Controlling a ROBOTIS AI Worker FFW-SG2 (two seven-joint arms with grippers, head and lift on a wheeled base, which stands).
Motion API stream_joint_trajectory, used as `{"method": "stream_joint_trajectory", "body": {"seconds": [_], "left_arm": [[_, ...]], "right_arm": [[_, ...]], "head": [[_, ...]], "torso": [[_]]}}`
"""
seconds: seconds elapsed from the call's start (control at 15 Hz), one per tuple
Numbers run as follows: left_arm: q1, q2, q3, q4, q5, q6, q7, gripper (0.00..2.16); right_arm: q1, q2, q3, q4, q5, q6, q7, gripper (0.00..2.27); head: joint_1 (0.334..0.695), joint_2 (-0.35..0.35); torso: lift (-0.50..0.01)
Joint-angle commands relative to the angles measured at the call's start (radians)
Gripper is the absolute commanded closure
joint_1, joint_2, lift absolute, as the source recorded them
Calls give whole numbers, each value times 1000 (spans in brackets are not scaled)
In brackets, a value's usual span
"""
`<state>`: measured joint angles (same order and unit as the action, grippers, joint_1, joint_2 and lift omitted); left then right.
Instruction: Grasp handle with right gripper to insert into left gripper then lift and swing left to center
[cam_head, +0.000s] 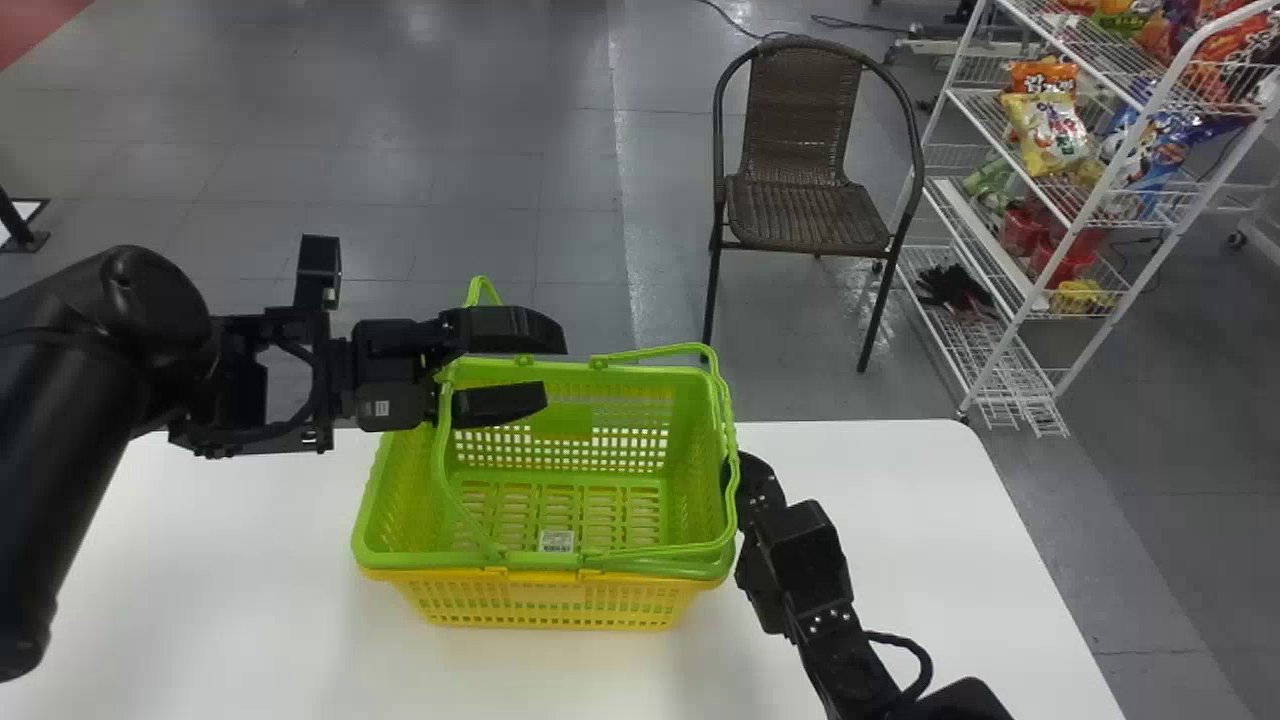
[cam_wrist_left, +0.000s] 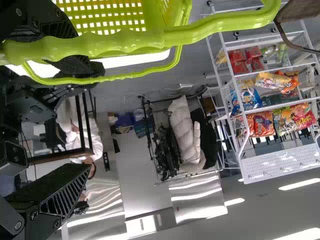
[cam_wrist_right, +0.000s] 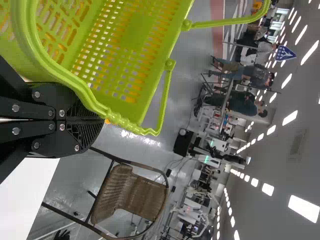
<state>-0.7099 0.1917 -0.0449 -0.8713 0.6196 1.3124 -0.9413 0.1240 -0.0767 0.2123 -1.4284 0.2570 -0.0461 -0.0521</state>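
In the head view, a grey tiled floor (cam_head: 480, 120) is seen beyond a flat, smooth white tabletop (cam_head: 220, 570) with a rounded corner. At two o'clock from the baskets a white wire rack (cam_head: 1166, 255) is stocked with snack bags; at one o'clock a brown woven chair with a dark tubular frame (cam_head: 805, 210) is stood on the floor.

On the tabletop, a rectangular, open-lattice green plastic basket (cam_head: 450, 562) is nested in a yellow plastic basket (cam_head: 540, 603). The pair appears to be set between the arms so that a handle is offered to each side.

The left end effector (cam_head: 553, 370) is brought in from nine o'clock over the green basket, its black fingers spread wide, presumably so that a handle can be received. The right end effector (cam_wrist_right: 102, 124) is placed at three o'clock, outside the basket; its fingers are pressed together and nothing is seen gripped between them.

The ridged green left handle (cam_wrist_left: 120, 44) is raised beside the left fingers; whether it is touched, or lies properly between them, cannot be told. The slim green right handle (cam_wrist_right: 117, 120) is found right by the closed right fingertips; contact cannot be confirmed. It is judged that the right fingers must be parted before a handle can be grasped, and that the rim could be snagged.
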Motion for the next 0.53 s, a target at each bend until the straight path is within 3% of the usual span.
{"method": "stream_joint_trajectory", "body": {"seconds": [0.0, 0.47], "left_arm": [[0, -1, 0, 0, -1, 0, 1, 151], [0, -6, -9, 0, -3, 0, 7, 151]], "right_arm": [[6, 0, 18, -37, -1, 27, 0, 2040], [-3, 11, 68, -99, -1, 91, 0, 2040]], "head": [[695, -74], [695, -48]], "torso": [[0], [0]]}}
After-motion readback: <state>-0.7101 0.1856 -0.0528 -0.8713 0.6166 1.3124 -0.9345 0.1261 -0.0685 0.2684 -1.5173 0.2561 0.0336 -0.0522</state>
